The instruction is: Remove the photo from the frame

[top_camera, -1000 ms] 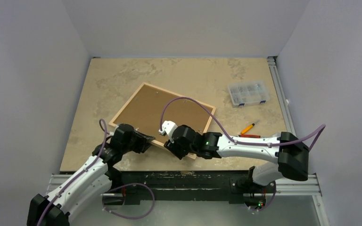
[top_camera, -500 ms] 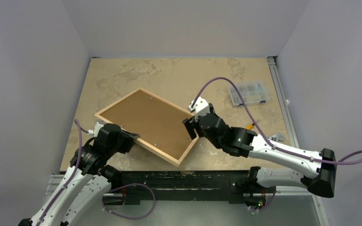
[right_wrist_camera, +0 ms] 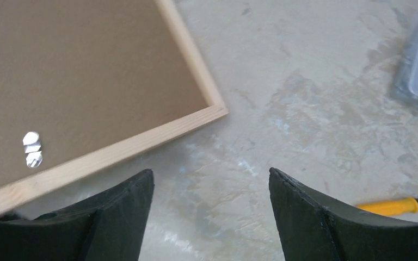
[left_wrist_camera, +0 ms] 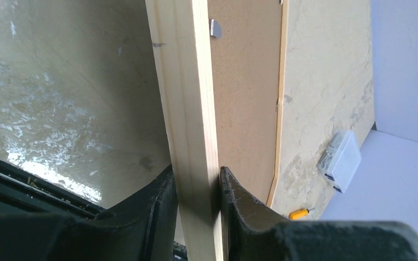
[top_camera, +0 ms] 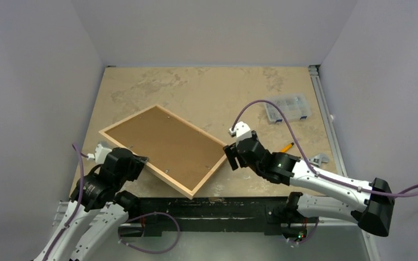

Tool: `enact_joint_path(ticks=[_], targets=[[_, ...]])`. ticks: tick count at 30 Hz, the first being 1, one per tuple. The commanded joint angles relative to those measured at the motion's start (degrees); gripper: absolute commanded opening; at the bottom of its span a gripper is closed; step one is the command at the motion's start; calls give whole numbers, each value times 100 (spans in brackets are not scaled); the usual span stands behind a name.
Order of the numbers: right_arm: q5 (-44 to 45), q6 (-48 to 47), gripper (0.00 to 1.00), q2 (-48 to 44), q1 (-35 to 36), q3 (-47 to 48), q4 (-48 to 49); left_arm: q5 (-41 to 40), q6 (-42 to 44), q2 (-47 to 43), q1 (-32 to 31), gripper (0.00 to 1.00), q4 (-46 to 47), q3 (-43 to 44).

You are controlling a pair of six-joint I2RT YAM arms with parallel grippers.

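The frame (top_camera: 189, 189), thin light-wood rails, is held face down and skewed, its near-left side lifted off the table, its brown backing board (top_camera: 163, 143) facing up with small metal tabs. The photo is hidden under the backing. My left gripper (top_camera: 139, 160) is shut on the frame's near-left rail; in the left wrist view the fingers (left_wrist_camera: 234, 196) clamp the rail (left_wrist_camera: 188, 109) from both sides. My right gripper (top_camera: 229, 155) is open and empty just off the frame's right corner; in the right wrist view the corner (right_wrist_camera: 212, 111) lies above its spread fingers (right_wrist_camera: 305, 212), apart from them.
A clear plastic parts box (top_camera: 287, 106) stands at the back right. A yellow-handled screwdriver (top_camera: 286, 147) lies right of my right gripper, also in the right wrist view (right_wrist_camera: 392, 206). A metal wrench (top_camera: 318, 159) lies near the right edge. Grey walls enclose the table.
My left gripper has moved the frame left and toward the near edge, turning it. My right gripper has left the frame's near rail, moved right, and now sits open off its right corner.
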Motion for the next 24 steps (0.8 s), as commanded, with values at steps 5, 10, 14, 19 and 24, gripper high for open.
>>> enact_joint_path(ticks=[5,10,14,19,24], targets=[[770,-807,76,98,2399,127,381,-1152,1036,280,12,0,-338,950],[886,-1807,77,-5,3198,-356,1643,-1347,1279,342,8,0,-356,1287],[966,-2419,77,223,3553,-563,2656,-1396,1373,431,8,0,-359,1447],[1200,-3088,77,724,3770,-710,4217,-1338,1381,507,8,0,-298,1488],[1713,-3717,75,1406,3773,-867,5914,-1267,1462,581,8,0,-219,1556]])
